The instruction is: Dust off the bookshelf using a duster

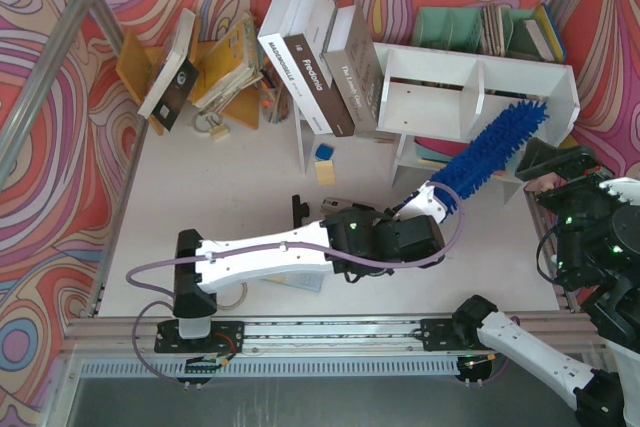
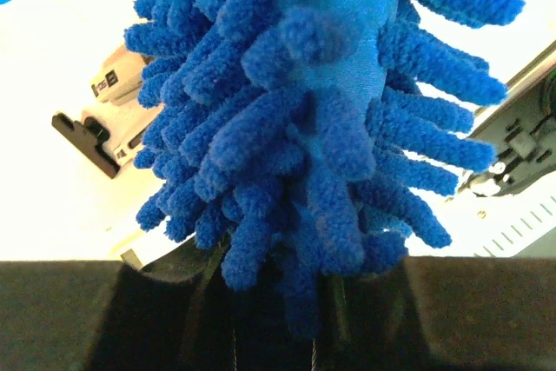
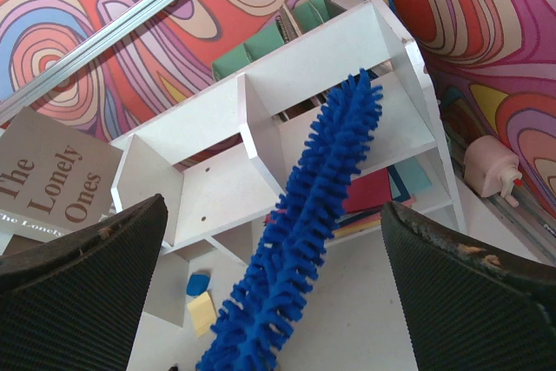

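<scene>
left hand [image 1: 430, 205]: closed on the handle end of the duster [image 1: 493, 147].
right hand [image 3: 271, 215]: fingers spread wide, holding nothing.
duster: slants up and away from the left hand, ahead of the right hand.
bookshelf [image 1: 480, 69]: on the tabletop [image 1: 230, 197] beyond both hands; duster tip at its right upper compartment.

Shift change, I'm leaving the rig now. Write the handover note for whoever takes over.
Left tool: shut on the handle end of the duster.
Right tool: open, empty, off to the right of the bookshelf, facing it.
Duster: fluffy head slants across the right upper compartment, tip near its right wall.
Done: duster picked up and brought to the shelf.
Left: how much is already wiped cannot be told; treat the left upper compartment and everything below as due.
</scene>
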You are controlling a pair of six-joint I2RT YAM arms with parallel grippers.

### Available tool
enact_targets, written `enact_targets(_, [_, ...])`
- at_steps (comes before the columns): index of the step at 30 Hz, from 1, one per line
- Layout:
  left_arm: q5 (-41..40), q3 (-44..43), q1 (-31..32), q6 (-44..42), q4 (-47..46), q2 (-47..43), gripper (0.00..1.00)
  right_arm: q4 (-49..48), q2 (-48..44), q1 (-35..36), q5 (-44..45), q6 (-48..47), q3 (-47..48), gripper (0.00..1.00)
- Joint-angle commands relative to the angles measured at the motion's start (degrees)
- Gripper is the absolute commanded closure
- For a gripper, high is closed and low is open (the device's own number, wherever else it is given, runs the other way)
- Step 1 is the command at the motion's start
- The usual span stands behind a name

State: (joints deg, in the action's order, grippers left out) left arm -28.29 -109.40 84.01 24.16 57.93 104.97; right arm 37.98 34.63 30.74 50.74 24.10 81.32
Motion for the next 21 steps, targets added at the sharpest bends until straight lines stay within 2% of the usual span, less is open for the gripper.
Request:
enact_targets(1, [0.0,-4.9,-0.7,-1.0,-2.7,4.5,1.0,-0.3,0.6,0.1,0.2,0.7,1.1,0.01])
enact_targets(9, [4.5,-9.2,-0.6,-2.0,-2.9,8.3,1.0,-0.5,0.4,0.0,0.8,0.4,1.0,0.01])
enact_targets(21, [-1.3,-15.4,-2.3,-3.7,-3.9,7.2,1.0,-1.3,0.8,0.1,0.5,-0.1,1.0,0.01])
